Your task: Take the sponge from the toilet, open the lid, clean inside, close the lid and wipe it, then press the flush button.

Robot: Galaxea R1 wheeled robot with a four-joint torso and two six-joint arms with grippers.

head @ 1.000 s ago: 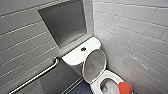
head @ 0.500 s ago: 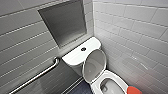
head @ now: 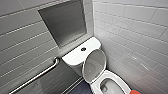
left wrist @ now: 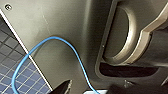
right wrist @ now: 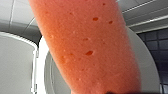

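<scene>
The white toilet [head: 75,58] stands in the corner, its lid [head: 94,65] raised and leaning back against the tank. The dark flush button [head: 83,49] sits in the middle of the tank top. The open bowl [head: 117,78] shows below the lid. The orange-red sponge [head: 136,92] peeks in at the lower right edge of the head view, just beside the bowl's rim. In the right wrist view the sponge [right wrist: 87,47] looms very close, held in my right gripper, with the white bowl rim [right wrist: 147,62] behind it. My left gripper is open and holds nothing.
A metal grab bar [head: 37,75] runs along the tiled left wall below and left of a framed metal panel. A tiled wall closes the toilet's right side. In the left wrist view a blue cable [left wrist: 75,52] loops across the robot's body above dark floor tiles [left wrist: 15,72].
The sponge has slid a little toward the lower right corner of the head view. The toilet and raised lid have not shifted.
</scene>
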